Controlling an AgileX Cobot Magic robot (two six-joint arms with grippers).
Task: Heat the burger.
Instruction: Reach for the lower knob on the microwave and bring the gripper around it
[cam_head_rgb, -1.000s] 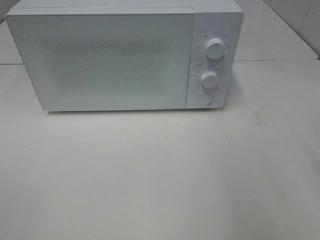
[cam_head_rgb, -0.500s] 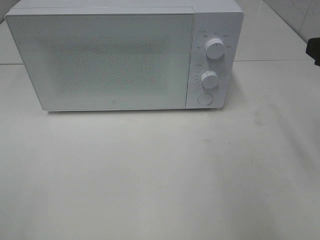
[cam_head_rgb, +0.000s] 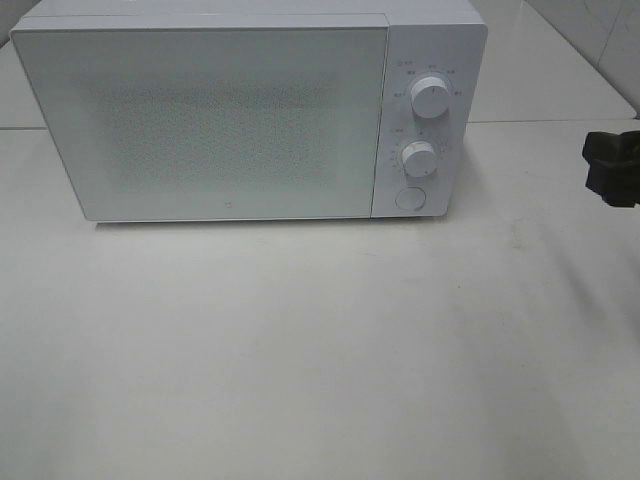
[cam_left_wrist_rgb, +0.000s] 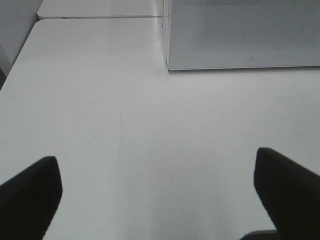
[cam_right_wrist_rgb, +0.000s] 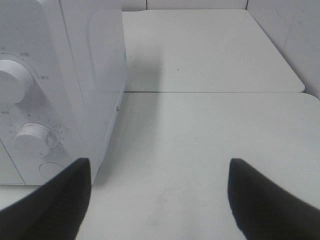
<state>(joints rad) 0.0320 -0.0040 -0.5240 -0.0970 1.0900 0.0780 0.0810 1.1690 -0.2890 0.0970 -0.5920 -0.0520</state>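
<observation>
The burger is not in view in any frame. A white microwave (cam_head_rgb: 230, 120) stands at the back of the table with its door shut; it also shows in the left wrist view (cam_left_wrist_rgb: 240, 35) and the right wrist view (cam_right_wrist_rgb: 60, 75). Its panel has an upper knob (cam_head_rgb: 430, 97), a lower knob (cam_head_rgb: 419, 158) and a round button (cam_head_rgb: 409, 198). My right gripper (cam_head_rgb: 612, 168) is at the right edge, to the right of the panel and apart from it; in its wrist view (cam_right_wrist_rgb: 159, 167) it is open and empty. My left gripper (cam_left_wrist_rgb: 156, 157) is open and empty over bare table, in front of the microwave's left corner.
The white table (cam_head_rgb: 320, 350) stretches in front of the microwave. A seam between table tops (cam_right_wrist_rgb: 215, 92) runs behind the right gripper. A tiled wall (cam_head_rgb: 600, 30) is at the back right.
My right gripper has come into the exterior view from the right edge and moved left. The microwave has not moved.
</observation>
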